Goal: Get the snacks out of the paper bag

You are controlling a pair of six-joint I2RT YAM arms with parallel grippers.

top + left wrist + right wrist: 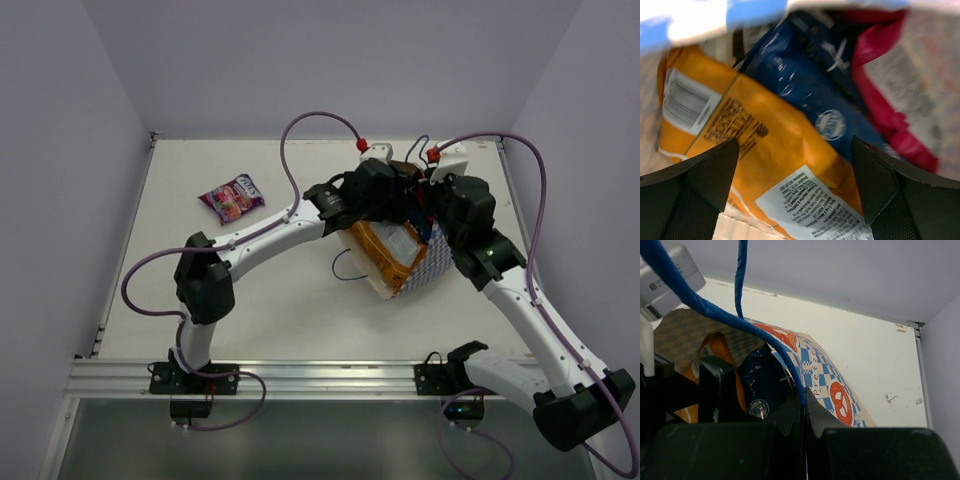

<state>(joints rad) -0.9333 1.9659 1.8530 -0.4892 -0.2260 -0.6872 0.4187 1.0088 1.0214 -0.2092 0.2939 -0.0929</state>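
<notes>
The left gripper (794, 145) stands fully open inside the mouth of the paper bag (826, 382), its jaws straddling the orange packet (765, 160), with the blue packet (805, 90) and red packet (892, 95) beside it. The right gripper (803, 412) is clamped on the cord handle (715, 312), apparently steadying the bag. Advance the left jaws over the orange packet alone, close firmly, and withdraw along the bag's axis. One purple-pink packet (232, 197) lies on the table (280, 310), well apart.

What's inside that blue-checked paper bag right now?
An orange packet, a dark blue packet and a red-pink packet show inside the paper bag. Whatever lies beneath them is covered, so any further packets cannot be seen.
</notes>
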